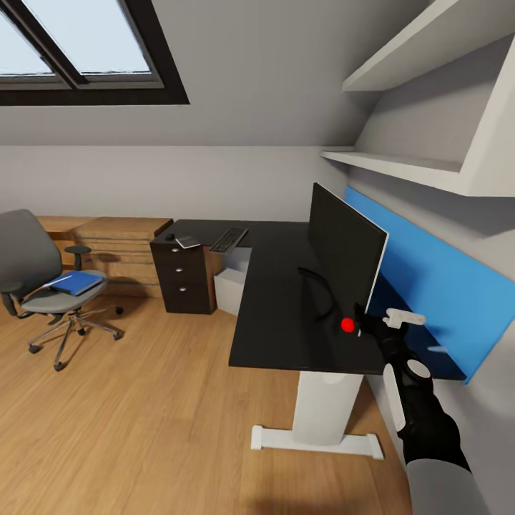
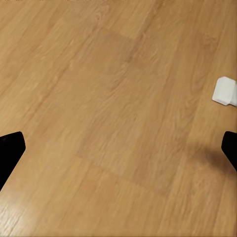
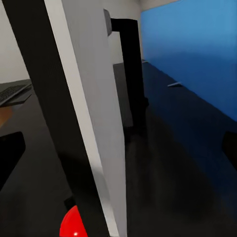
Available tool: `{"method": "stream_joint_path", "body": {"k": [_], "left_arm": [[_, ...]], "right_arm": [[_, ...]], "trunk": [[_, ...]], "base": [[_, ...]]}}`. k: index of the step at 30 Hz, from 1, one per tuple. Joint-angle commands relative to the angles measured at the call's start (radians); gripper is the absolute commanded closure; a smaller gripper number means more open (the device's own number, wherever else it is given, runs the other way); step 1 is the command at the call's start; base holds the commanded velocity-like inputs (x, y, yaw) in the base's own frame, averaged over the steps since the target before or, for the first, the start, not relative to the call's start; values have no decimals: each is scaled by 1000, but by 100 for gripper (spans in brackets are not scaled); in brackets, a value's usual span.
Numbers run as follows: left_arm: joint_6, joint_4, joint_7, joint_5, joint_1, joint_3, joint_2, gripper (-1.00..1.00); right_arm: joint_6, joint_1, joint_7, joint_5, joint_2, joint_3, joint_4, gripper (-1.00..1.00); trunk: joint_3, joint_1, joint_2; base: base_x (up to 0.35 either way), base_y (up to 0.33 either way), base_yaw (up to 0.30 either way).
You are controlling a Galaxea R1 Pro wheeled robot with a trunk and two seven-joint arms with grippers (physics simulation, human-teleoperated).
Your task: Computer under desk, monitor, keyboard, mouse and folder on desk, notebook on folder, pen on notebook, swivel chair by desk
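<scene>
The black monitor (image 1: 347, 252) stands on the glossy black desk (image 1: 275, 307), near the blue panel. My right gripper (image 1: 369, 322) is at the monitor's lower corner by the red dot (image 1: 347, 325). In the right wrist view this gripper (image 3: 118, 148) is open, its fingers straddling the monitor's edge (image 3: 94, 128). The keyboard (image 1: 229, 239), notebook (image 1: 188, 242) and mouse (image 1: 170, 236) lie on the desk's far wing. The grey computer (image 1: 232, 287) sits under the desk. The blue folder (image 1: 75, 282) lies on the swivel chair (image 1: 36, 275). A thin white bracket (image 1: 437, 350) lies by the panel. My left gripper (image 2: 118, 153) is open over the floor.
A blue upright panel (image 1: 436, 279) runs along the right wall behind the desk, with white shelves (image 1: 400, 168) above. A light-wood drawer chest (image 1: 118, 247) stands behind the chair. The desk's white foot (image 1: 315, 438) rests on the wood floor (image 1: 143, 429).
</scene>
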Motion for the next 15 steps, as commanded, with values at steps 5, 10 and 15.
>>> {"method": "stream_joint_path", "body": {"k": [5,10,15], "left_arm": [[-3,0,1,1,-1,2,-1,-100],[-3,0,1,1,-1,2,-1,-100],[-3,1,1,1,-1,2,0,-100]], "right_arm": [[5,-1,8,2,2,-4,0,-100],[3,-1,8,2,3,-4,1,-100],[3,-1,8,2,3,-4,4,-100]], "trunk": [[-1,0,-1],[-1,0,-1],[-1,0,-1]], "base": [[156,-4,0],[87,-1,0],[16,0,0]]}}
